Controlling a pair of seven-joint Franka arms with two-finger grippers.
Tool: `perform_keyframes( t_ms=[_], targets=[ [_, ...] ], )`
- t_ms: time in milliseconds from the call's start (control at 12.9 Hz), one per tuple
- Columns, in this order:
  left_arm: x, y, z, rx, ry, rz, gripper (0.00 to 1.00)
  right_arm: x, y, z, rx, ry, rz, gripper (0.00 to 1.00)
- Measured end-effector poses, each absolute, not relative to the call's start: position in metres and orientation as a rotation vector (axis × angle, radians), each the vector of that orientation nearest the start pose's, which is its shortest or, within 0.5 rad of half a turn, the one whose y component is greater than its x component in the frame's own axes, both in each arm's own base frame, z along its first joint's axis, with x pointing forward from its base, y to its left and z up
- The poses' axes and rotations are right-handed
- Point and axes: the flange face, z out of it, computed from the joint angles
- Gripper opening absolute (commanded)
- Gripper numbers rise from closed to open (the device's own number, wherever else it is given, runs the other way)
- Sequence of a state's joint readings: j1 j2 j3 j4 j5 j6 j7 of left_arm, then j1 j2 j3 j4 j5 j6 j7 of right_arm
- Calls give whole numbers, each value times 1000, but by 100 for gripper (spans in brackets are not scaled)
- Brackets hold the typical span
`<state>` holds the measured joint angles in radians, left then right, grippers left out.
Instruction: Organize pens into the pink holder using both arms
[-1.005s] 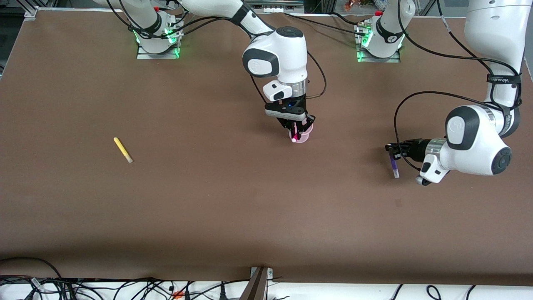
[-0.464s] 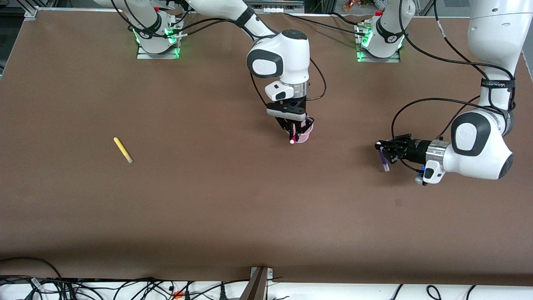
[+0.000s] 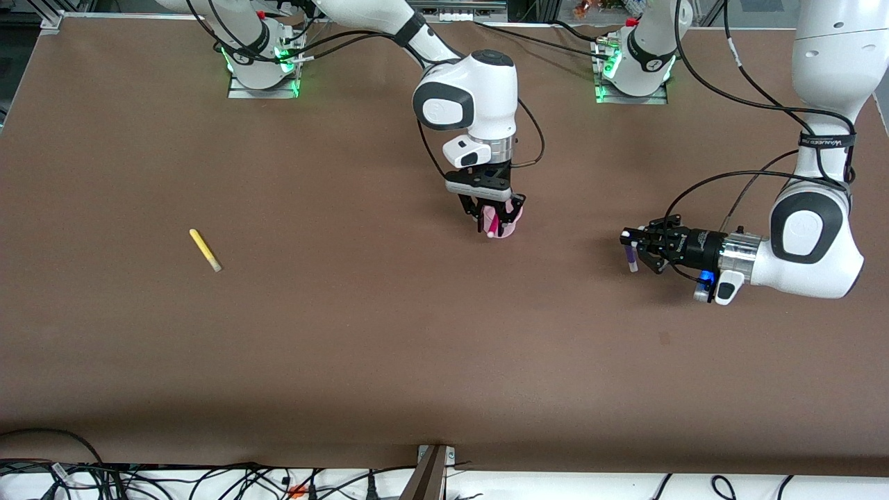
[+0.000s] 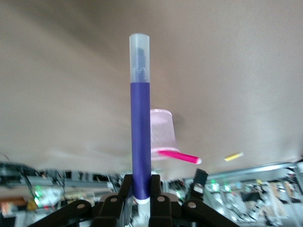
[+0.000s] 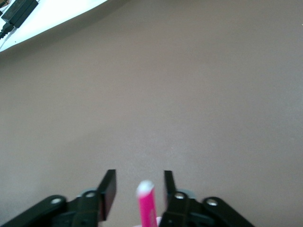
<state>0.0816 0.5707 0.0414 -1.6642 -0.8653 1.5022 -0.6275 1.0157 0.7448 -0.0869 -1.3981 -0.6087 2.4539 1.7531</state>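
Note:
The pink holder stands mid-table, also in the left wrist view. A magenta-pink pen leans in it, pale tip toward the front camera. My right gripper hangs just over the cup, open; the pen stands loose between its fingers. My left gripper is shut on the purple pen, above the table toward the left arm's end, level with the cup. A yellow pen lies toward the right arm's end. The light green pen is out of view.
The brown table runs wide between the cup and the yellow pen and toward the front edge. Cables and a bracket sit past the front edge. The arm bases stand along the top.
My left gripper has carried the purple pen toward the cup and turned it more upright. My right gripper has spread its fingers off the magenta-pink pen, which now rests in the cup.

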Motion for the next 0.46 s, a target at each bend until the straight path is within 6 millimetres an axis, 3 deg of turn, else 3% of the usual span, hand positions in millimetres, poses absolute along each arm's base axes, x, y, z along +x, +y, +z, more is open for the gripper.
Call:
perform_keyframes(
  t_ms=[232,464],
  targets=[
    [616,-14,280,1825,1176,-1196,0,451,613,310,-2790,539,-838,85],
    [613,-7,269,1672,1165,-1296,0,492,579,367,-2825,574,-722,85]
  ],
)
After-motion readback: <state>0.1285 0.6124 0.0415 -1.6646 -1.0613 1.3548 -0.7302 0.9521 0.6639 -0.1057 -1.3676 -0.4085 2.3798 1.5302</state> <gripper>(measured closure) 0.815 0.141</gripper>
